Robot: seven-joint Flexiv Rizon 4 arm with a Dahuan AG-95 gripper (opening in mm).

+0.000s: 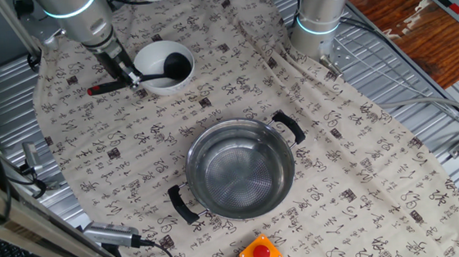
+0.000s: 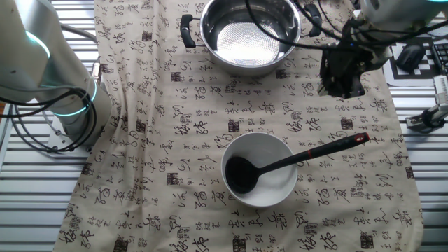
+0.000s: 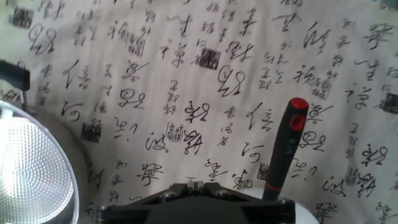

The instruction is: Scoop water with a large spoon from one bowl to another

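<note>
The black ladle rests with its scoop inside the small white bowl. Its thin handle runs out over the rim to a red tip. In one fixed view the scoop lies in the bowl and the red tip points left. The steel pot with black loop handles stands mid-table and also shows in the other fixed view. My gripper hovers beside the handle, on the pot's side, shut and empty. In the hand view the handle lies right of my fingertips, not between them.
A patterned cloth covers the table. A second arm's base stands at the cloth's edge and shows in the other fixed view. A red button sits near the pot. The pot's rim fills the hand view's lower left.
</note>
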